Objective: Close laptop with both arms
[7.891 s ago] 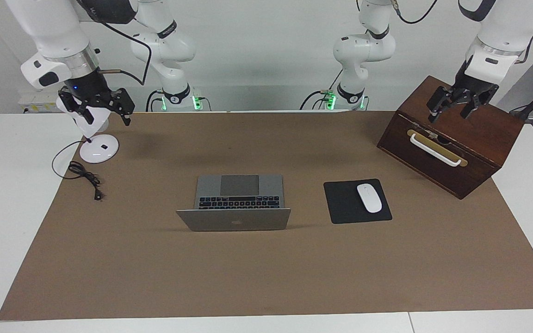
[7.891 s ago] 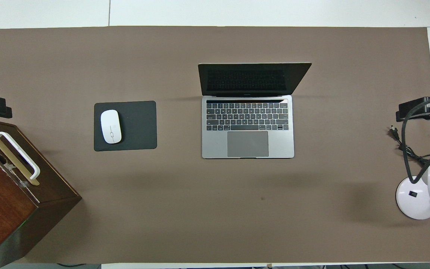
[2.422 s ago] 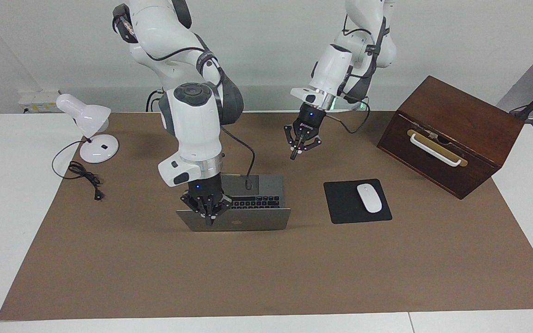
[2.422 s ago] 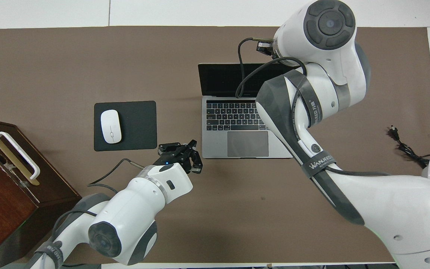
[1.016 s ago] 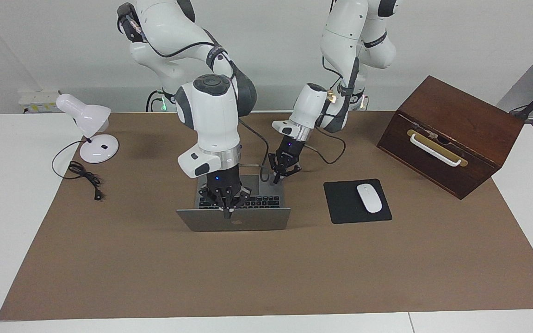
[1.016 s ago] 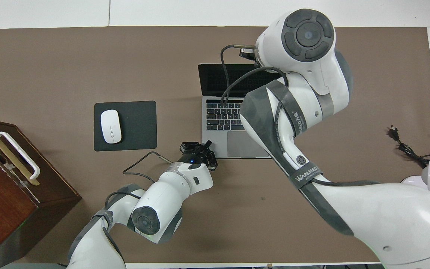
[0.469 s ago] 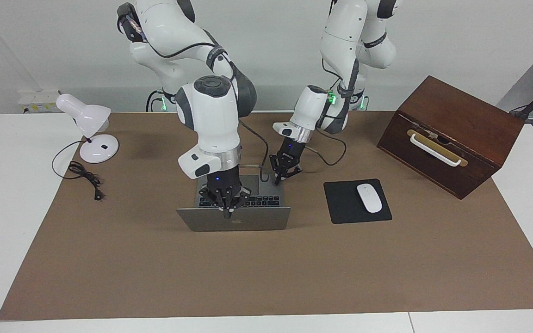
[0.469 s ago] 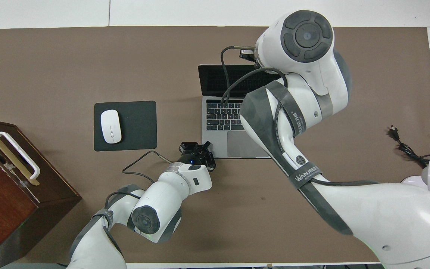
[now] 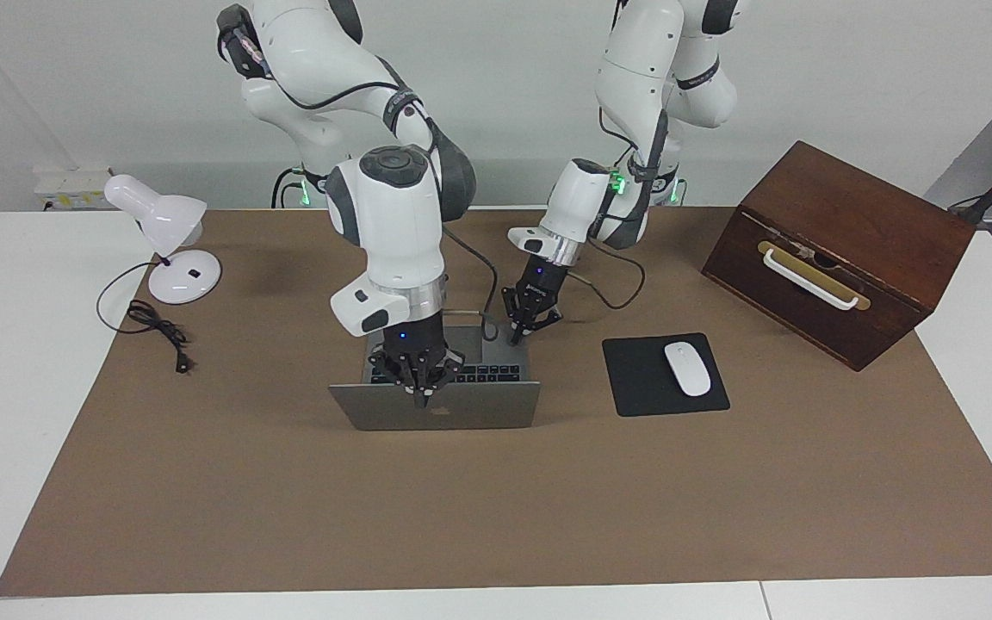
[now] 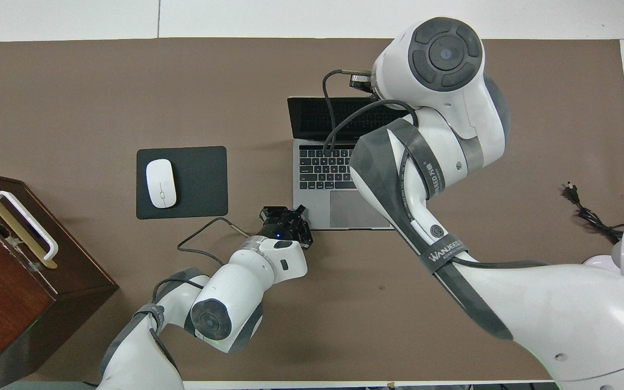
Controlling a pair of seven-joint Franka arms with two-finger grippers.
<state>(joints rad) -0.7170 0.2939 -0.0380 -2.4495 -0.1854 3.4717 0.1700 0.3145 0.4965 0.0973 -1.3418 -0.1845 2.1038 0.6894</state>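
The silver-grey laptop (image 9: 461, 415) stands open in the middle of the brown mat, its lid with the dark logo turned away from the robots; the overhead view shows its black keys (image 10: 320, 165). My right gripper (image 9: 421, 396) is shut, points straight down and rests its tip on the middle of the lid's top edge; its own arm hides most of it in the overhead view. My left gripper (image 9: 516, 337) is shut, with its tip on the base's corner nearest the robots, at the left arm's end; it also shows in the overhead view (image 10: 286, 215).
A black mouse pad (image 9: 634, 392) with a white mouse (image 9: 687, 368) lies beside the laptop toward the left arm's end. A brown wooden box (image 9: 858, 250) with a white handle stands past it. A white desk lamp (image 9: 170, 232) and its cable (image 9: 160, 331) are at the right arm's end.
Both arms came in from the table's ends. In the last half second the lid has tipped slightly toward the keyboard under the right gripper; the left gripper has stayed at the base's corner.
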